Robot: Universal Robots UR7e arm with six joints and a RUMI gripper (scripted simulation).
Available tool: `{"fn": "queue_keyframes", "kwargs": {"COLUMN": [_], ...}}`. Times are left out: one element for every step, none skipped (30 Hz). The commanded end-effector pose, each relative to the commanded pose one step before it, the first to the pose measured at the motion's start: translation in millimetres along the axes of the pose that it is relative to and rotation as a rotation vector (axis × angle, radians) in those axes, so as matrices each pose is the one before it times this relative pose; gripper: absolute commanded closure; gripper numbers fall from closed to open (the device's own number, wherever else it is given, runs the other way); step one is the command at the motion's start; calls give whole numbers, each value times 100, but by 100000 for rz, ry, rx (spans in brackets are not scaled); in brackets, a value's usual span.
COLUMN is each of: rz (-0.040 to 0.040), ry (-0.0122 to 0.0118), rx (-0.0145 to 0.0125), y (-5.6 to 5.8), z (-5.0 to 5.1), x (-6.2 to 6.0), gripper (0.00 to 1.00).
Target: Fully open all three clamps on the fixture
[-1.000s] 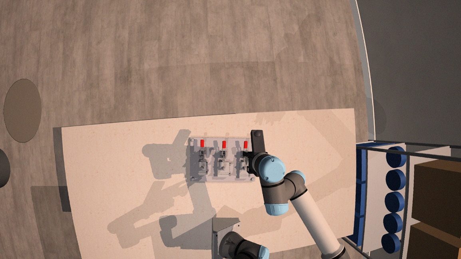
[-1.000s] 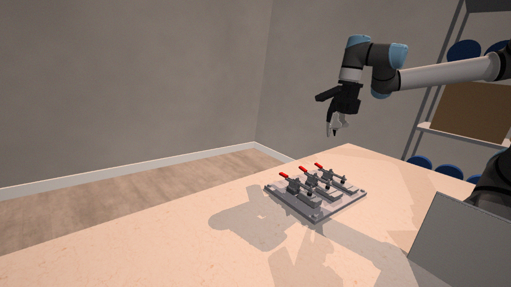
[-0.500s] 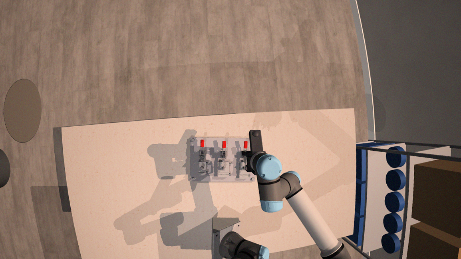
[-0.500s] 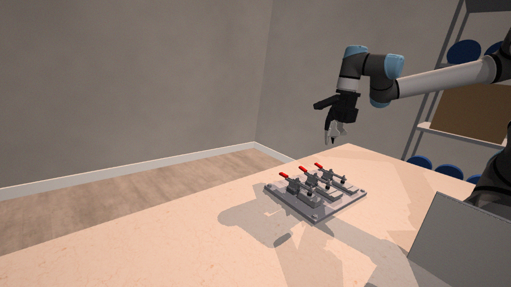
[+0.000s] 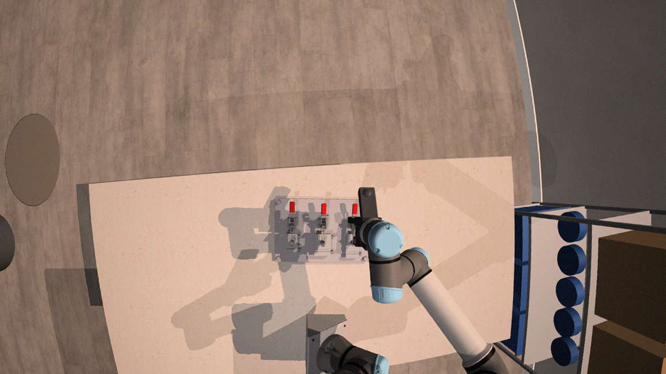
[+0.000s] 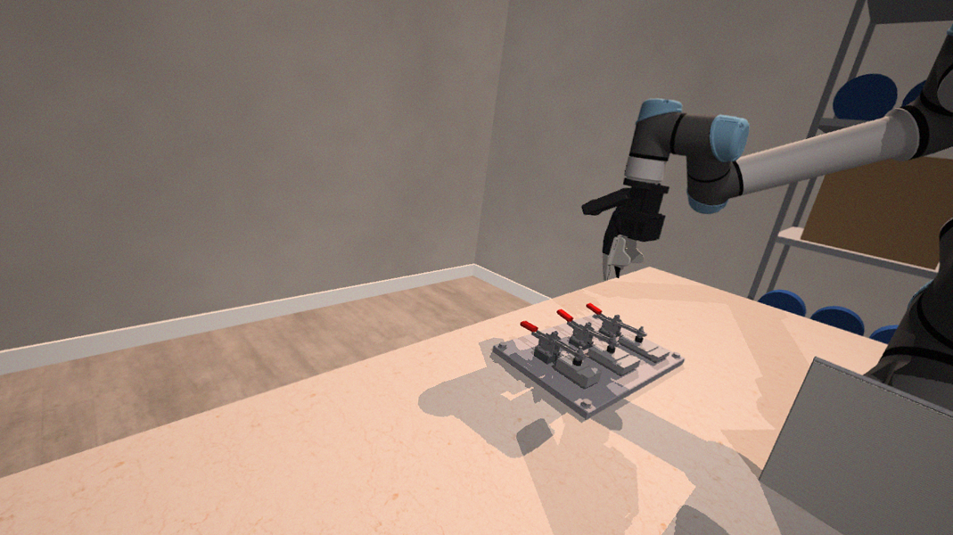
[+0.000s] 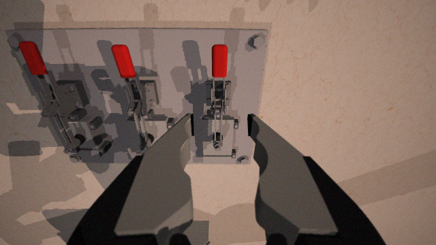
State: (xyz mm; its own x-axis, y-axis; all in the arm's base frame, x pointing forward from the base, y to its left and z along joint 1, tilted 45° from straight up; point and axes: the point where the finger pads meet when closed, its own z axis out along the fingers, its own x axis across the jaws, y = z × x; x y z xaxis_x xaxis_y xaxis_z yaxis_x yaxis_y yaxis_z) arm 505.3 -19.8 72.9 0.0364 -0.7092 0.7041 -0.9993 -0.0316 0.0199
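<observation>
A grey fixture plate (image 5: 305,204) (image 6: 610,398) (image 7: 82,37) lies flat on the table and carries three toggle clamps with red handles. The handles of the left clamp (image 5: 292,205) (image 6: 529,326) (image 7: 33,58), the middle clamp (image 5: 323,208) (image 6: 564,315) (image 7: 123,61) and the right clamp (image 5: 354,208) (image 6: 594,309) (image 7: 219,60) all lie low, pointing to the plate's far edge. My gripper (image 6: 613,269) (image 7: 220,115) points down, well above the right clamp. Its fingers stand partly apart with nothing between them. In the wrist view they frame the right clamp's base. In the overhead view the arm's wrist (image 5: 384,237) hides the fingers.
A grey upright panel (image 5: 323,331) (image 6: 889,481) stands by the arm's base at the table's near edge. A shelf rack with blue discs (image 5: 567,259) and brown boxes (image 5: 635,276) stands past the table's right end. The table (image 5: 175,278) ends shortly behind the fixture.
</observation>
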Motion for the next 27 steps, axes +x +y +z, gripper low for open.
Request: {"fn": "queue_keyframes", "kwargs": {"rz": [26, 0, 0, 0, 0, 0, 0, 0, 0, 0, 0, 0, 0, 0, 0, 0, 0, 0, 0, 0, 0, 0, 0, 0, 0, 0, 0], "ry": [-29, 0, 0, 0, 0, 0, 0, 0, 0, 0, 0, 0, 0, 0, 0, 0, 0, 0, 0, 0, 0, 0, 0, 0, 0, 0, 0], "rx": [178, 0, 0, 0, 0, 0, 0, 0, 0, 0, 0, 0, 0, 0, 0, 0, 0, 0, 0, 0, 0, 0, 0, 0, 0, 0, 0], "y": [-186, -59, -68, -77, 0, 0, -85, -92, -98, -104, -108, -110, -111, -111, -110, -107, -103, -97, -91, -83, -75, 0, 0, -67, -57, -48, -39], "z": [41, 0, 0, 0, 0, 0, 0, 0, 0, 0, 0, 0, 0, 0, 0, 0, 0, 0, 0, 0, 0, 0, 0, 0, 0, 0, 0], "x": [2, 0, 0, 0, 0, 0, 0, 0, 0, 0, 0, 0, 0, 0, 0, 0, 0, 0, 0, 0, 0, 0, 0, 0, 0, 0, 0], "gripper": [72, 72, 72, 72, 72, 72, 72, 72, 72, 72, 72, 72, 72, 72, 72, 72, 72, 72, 72, 72, 72, 72, 72, 72, 72, 72, 72]}}
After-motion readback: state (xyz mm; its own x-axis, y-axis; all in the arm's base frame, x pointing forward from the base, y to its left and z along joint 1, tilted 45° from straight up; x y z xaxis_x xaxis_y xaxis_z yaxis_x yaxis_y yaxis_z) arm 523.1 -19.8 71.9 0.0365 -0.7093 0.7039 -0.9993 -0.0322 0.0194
